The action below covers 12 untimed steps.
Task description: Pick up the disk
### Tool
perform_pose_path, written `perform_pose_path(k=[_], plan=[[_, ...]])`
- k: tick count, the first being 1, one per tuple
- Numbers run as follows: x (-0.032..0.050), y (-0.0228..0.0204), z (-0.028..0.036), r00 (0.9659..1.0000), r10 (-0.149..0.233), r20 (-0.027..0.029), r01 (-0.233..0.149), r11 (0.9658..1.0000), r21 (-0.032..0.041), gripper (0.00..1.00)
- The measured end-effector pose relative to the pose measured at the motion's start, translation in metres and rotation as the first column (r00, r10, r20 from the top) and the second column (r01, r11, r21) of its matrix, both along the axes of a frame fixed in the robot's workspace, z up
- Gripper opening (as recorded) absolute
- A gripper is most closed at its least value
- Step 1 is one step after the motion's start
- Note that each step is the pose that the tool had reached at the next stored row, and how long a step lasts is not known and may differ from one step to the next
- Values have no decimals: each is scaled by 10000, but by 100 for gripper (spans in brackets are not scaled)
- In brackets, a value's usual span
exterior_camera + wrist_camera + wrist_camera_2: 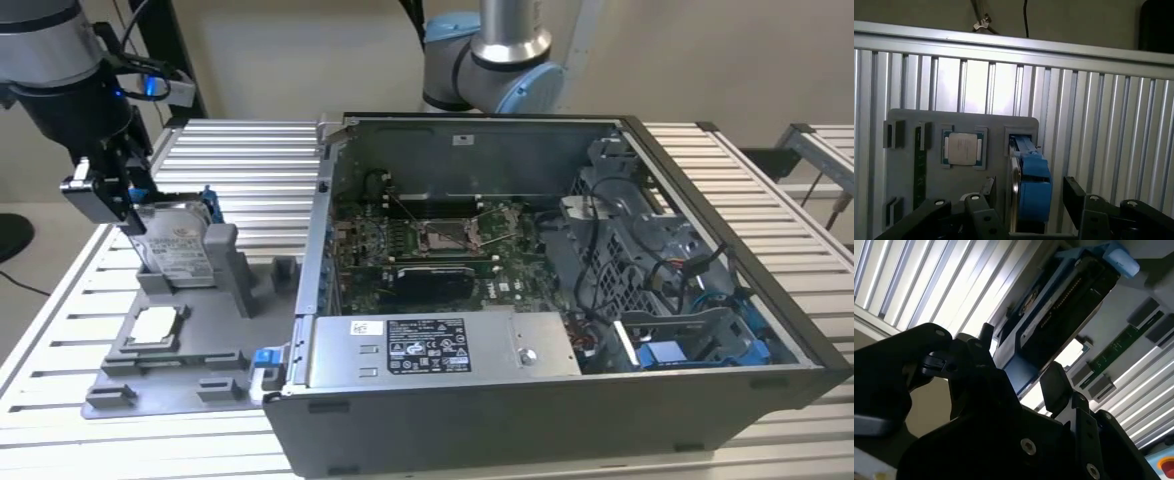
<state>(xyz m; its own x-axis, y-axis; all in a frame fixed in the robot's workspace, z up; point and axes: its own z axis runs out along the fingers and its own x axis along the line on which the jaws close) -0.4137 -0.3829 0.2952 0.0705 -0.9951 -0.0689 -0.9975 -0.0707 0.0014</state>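
Observation:
The disk (180, 245) stands on edge in a slot of the grey holder (220, 262) at the exterior view's left, with its silver face and label showing. My gripper (118, 195) hangs at the disk's upper end. In the first wrist view the disk's blue frame (1034, 182) lies between the two black fingers (988, 191), with a gap on each side. The second wrist view shows the disk (1064, 305) the same way, just past the gripper (1021, 362). The gripper (1031, 194) is open and straddles the disk.
A small square silver chip (151, 327) sits in the grey fixture plate (160, 385) near the disk; the chip (962, 149) lies beside a green memory strip (919, 165). An open computer case (534, 280) stands to the exterior view's right. A second arm (487, 60) stands behind it.

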Motion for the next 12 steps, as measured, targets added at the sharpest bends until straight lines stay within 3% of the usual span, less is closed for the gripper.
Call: perform_pose_path(k=[8,12], plan=[[0,0,-144,10000,2,0,-2,10000,81,100],[0,0,-159,10000,1,-2,-1,9999,104,100]])
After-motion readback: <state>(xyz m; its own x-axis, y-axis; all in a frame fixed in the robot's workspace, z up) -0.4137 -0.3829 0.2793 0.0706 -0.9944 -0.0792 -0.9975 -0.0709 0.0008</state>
